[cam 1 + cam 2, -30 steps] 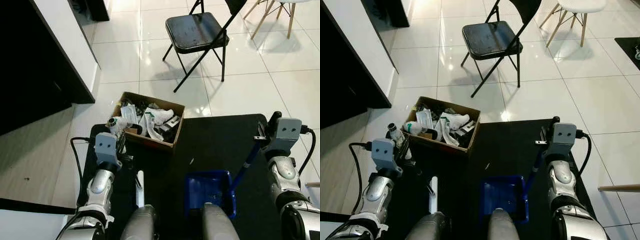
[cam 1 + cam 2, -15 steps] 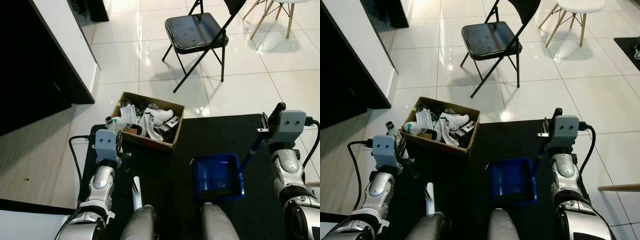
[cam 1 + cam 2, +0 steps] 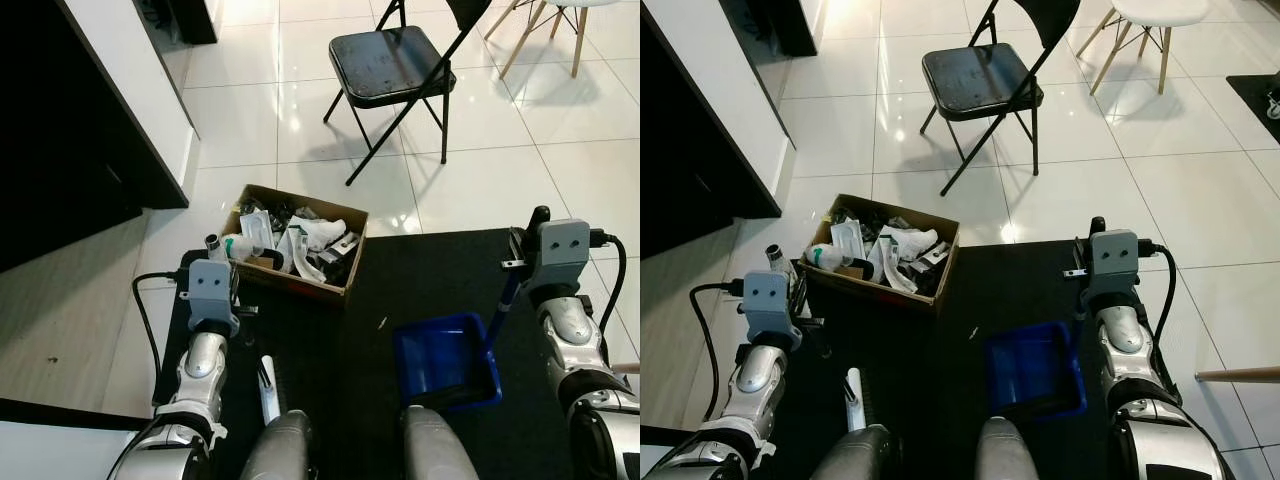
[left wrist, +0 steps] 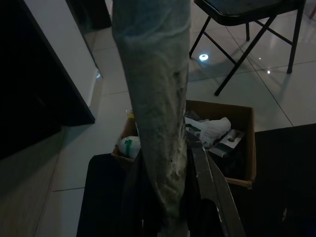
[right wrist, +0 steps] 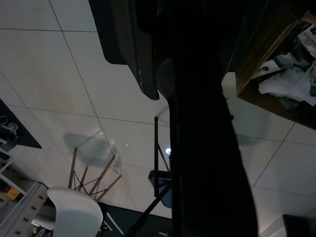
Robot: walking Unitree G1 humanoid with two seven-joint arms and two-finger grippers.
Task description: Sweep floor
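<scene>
Since a second ago the blue dustpan [image 3: 446,362] has slid forward and toward the robot's right across the black mat [image 3: 430,270], and the white brush head has drawn back toward the robot's body. The right gripper [image 3: 516,268] is clamped on the dustpan's blue stick, with the pan low on the mat, between the robot's knees and the cardboard box of rubbish [image 3: 297,240]. The left gripper [image 4: 170,168] is closed around the pale, grubby brush handle; in the left wrist view that shaft passes up between the fingers; the bristle end shows by the robot's left knee, though its contact with the mat is only probable.

A small pale scrap [image 3: 382,322] lies on the mat just ahead of the pan's left corner, between pan and box. To sweep well, the pan lip should press flat against the mat with its mouth facing the scrap, while the brush draws the scrap across in short, low strokes.
</scene>
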